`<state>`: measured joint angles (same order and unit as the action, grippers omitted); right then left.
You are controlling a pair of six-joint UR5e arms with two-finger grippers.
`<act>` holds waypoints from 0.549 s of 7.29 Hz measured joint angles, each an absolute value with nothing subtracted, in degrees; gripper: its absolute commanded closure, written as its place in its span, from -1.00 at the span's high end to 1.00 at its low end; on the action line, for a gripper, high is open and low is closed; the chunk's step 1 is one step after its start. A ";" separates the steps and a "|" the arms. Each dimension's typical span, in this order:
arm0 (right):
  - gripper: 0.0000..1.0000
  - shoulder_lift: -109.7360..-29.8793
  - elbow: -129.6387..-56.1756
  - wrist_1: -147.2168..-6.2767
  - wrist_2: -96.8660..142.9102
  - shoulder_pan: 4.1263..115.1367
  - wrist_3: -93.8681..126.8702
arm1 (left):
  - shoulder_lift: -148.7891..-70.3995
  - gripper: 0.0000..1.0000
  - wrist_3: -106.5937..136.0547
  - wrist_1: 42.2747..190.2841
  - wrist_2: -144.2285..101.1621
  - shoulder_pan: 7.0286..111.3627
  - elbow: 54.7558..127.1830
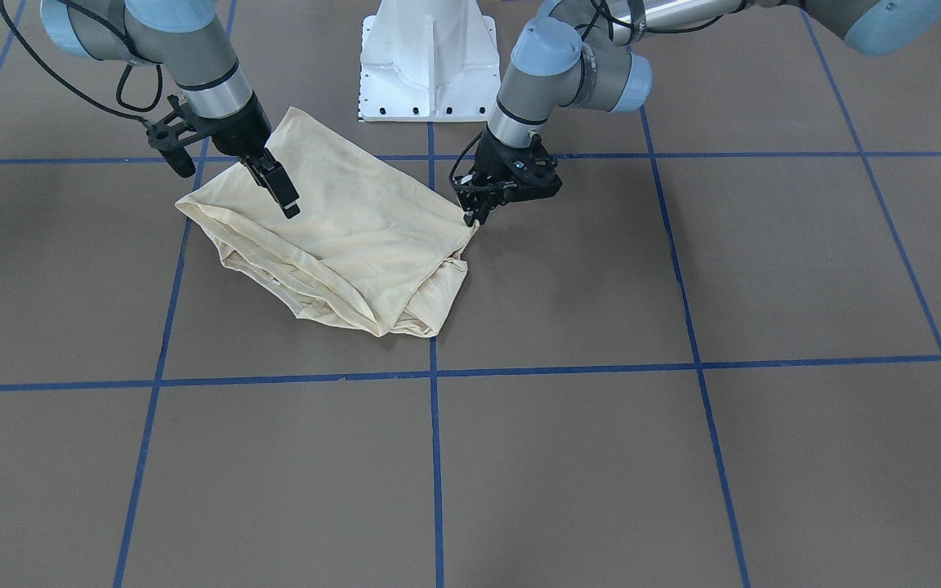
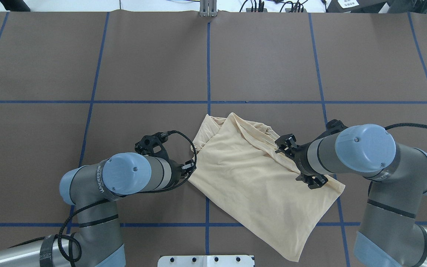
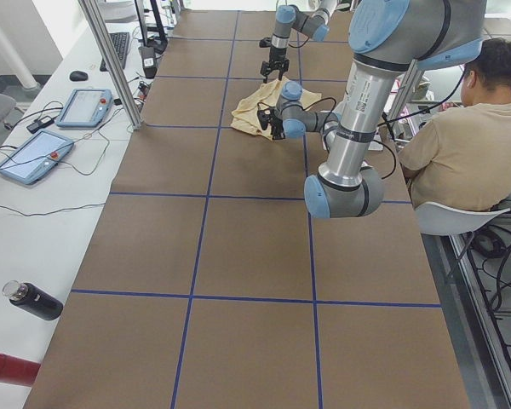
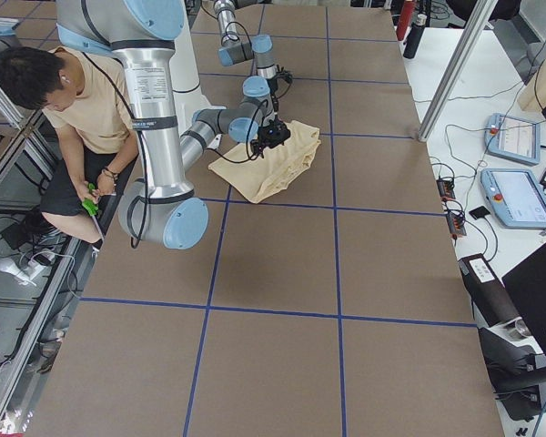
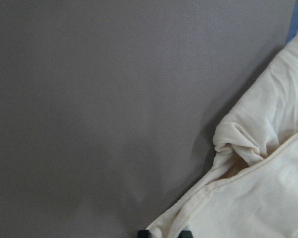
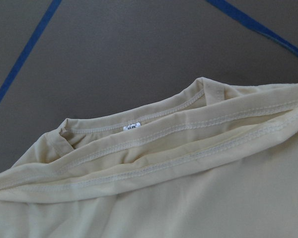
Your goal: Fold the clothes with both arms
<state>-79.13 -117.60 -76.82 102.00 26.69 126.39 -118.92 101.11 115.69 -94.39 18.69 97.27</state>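
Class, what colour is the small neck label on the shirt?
The label is white, on the pale cream-yellow shirt; the right wrist view shows it best.

Left hand (image 1: 474, 217) pinched closed low; right hand (image 1: 289, 204) angled down, parted.

You see thin, matt cream cloth in the T-shirt (image 1: 356, 237), stitched hems; a matt brown paper-like bench (image 1: 601, 457) with blue tape lines; brushed metal arms with glossy blue plastic caps.
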 measured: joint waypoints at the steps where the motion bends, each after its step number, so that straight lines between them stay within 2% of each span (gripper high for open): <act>1: 1.00 -79.13 -117.47 -76.82 102.02 26.72 126.39 | -118.91 -1.00 101.09 115.70 -94.39 18.76 96.75; 4: 1.00 -79.14 -117.19 -76.82 101.96 26.83 126.39 | -118.97 -1.00 97.74 115.48 -94.83 22.42 97.25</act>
<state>-79.14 -117.19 -76.82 101.96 26.83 126.39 -118.97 97.74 115.48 -94.83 22.42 97.25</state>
